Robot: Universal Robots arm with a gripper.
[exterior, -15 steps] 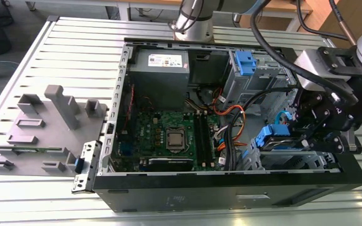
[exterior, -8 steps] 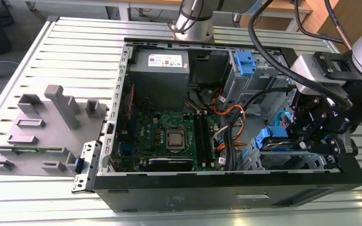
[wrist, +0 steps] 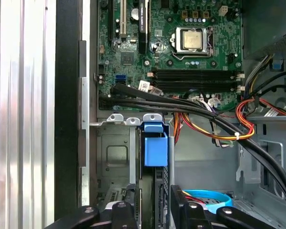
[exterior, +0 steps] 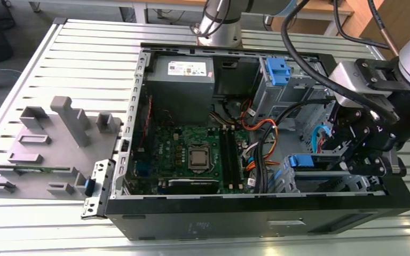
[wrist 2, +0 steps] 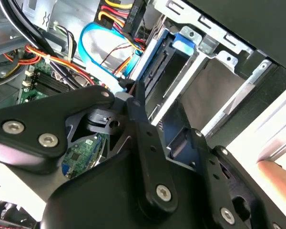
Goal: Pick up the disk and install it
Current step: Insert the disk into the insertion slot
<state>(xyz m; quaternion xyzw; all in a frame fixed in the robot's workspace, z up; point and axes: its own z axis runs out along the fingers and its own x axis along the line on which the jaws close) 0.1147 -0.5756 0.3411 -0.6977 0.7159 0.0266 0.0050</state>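
Right, the gripper (wrist: 153,212) clamps the disk (wrist: 156,149), which sits edge-on in the bay at four o'clock of the open computer case (exterior: 262,216). A slatted metal table (exterior: 70,64) lies beneath, with a grey fixture plate (exterior: 48,154) at nine o'clock.

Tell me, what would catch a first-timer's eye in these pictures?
First, the open computer case lying on the slatted metal table, with its green motherboard bare in the middle. Then the robot arm's black end effector, which hangs in the case's drive-bay corner at the exterior view's right. It is right at the disk, which sits in a bright blue bracket.
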